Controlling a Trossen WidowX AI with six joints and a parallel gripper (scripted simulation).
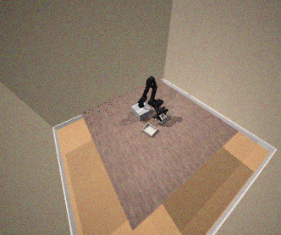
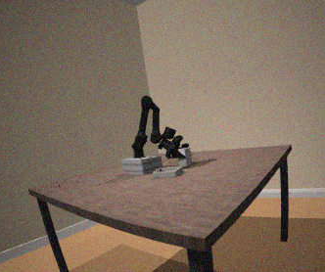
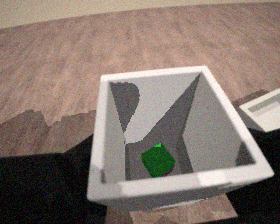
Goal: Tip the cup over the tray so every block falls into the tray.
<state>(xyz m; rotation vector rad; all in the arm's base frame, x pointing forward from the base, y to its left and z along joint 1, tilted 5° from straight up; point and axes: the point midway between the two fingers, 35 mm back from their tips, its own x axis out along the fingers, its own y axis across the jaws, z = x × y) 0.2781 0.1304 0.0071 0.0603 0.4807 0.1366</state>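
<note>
The carrying surface is a brown, wood-grained table top with dark edges and straight black legs (image 1: 153,169) (image 2: 143,205) (image 3: 51,80). A shallow, pale, square-rimmed tray (image 1: 150,130) (image 2: 167,172) (image 3: 261,117) lies flat on it, and near that tray, on the side toward the arm, sits a pale grey, box-shaped block (image 1: 140,112) (image 2: 142,165) with the arm standing on it. Small dark specks (image 1: 97,113) are scattered on the surface well apart from the tray, beyond the grey block.

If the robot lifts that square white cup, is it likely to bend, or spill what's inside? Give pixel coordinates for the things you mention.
The square white cup (image 1: 162,119) (image 2: 187,158) (image 3: 218,117) looks stiff: its straight walls show no bulge between the jaws. A small spill seems unlikely while upright, since the small green block (image 3: 158,160) sits deep inside. It might slip, though, as its sides look smooth.
</note>
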